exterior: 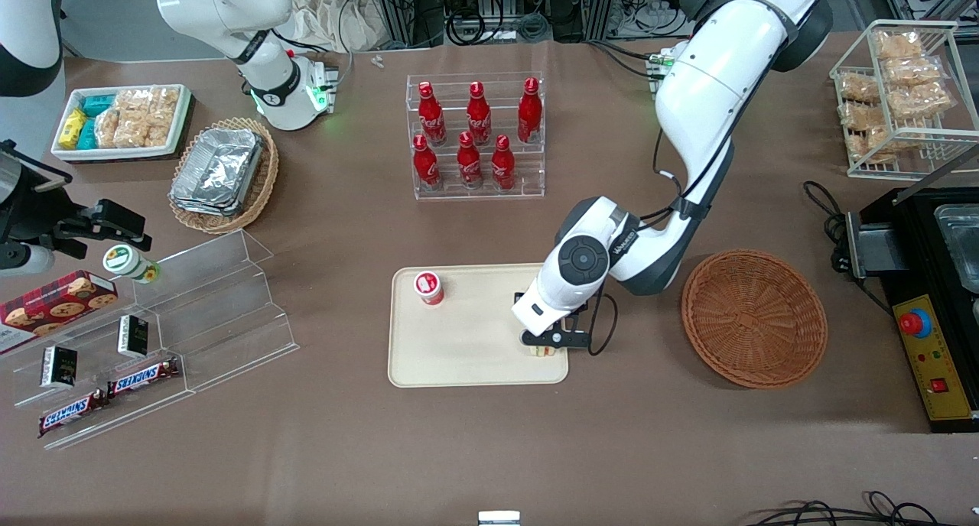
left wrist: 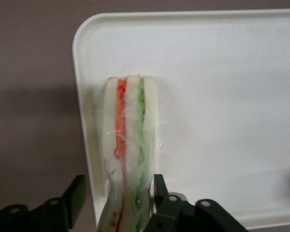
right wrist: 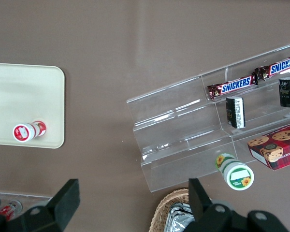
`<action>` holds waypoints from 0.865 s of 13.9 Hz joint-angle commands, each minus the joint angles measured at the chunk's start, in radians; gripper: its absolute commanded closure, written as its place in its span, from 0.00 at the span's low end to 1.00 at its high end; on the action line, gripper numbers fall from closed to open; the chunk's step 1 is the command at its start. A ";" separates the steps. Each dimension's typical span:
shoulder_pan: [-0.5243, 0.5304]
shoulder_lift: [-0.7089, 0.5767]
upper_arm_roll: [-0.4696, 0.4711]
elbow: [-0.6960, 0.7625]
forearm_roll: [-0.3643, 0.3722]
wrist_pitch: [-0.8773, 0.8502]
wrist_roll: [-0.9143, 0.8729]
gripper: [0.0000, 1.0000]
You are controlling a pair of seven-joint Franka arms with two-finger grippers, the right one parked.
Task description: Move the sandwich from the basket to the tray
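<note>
The sandwich [left wrist: 130,140], a clear-wrapped white-bread wedge with orange, red and green filling, rests on edge on the beige tray [left wrist: 222,96] close to its rim. In the front view the sandwich [exterior: 544,351] peeks out under my gripper [exterior: 548,344], at the tray's [exterior: 474,342] corner nearest the front camera and the basket. My gripper [left wrist: 119,186] straddles the sandwich and is open. One finger [left wrist: 78,189] stands clear of it over the table. The other finger [left wrist: 159,186] is right beside the bread. The reddish-brown basket [exterior: 753,318] is empty, beside the tray toward the working arm's end.
A small red-and-white cup [exterior: 429,287] stands on the tray, farther from the front camera than the sandwich. A rack of red bottles [exterior: 476,136] stands farther back. A clear stepped shelf [exterior: 191,312] with snacks lies toward the parked arm's end. A black machine [exterior: 933,297] sits at the working arm's end.
</note>
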 commanded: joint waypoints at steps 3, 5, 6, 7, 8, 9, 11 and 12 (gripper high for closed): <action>0.062 -0.230 0.002 0.001 0.016 -0.352 0.042 0.01; 0.111 -0.318 0.002 0.000 0.002 -0.426 0.097 0.01; 0.136 -0.351 0.002 0.000 0.005 -0.452 0.116 0.01; 0.162 -0.384 0.002 0.000 0.010 -0.470 0.145 0.01; 0.195 -0.420 0.002 0.000 0.010 -0.498 0.184 0.01; 0.238 -0.457 0.002 0.001 0.004 -0.530 0.239 0.01; 0.321 -0.522 0.002 0.001 -0.006 -0.553 0.341 0.01; 0.355 -0.545 0.001 0.003 -0.006 -0.570 0.361 0.01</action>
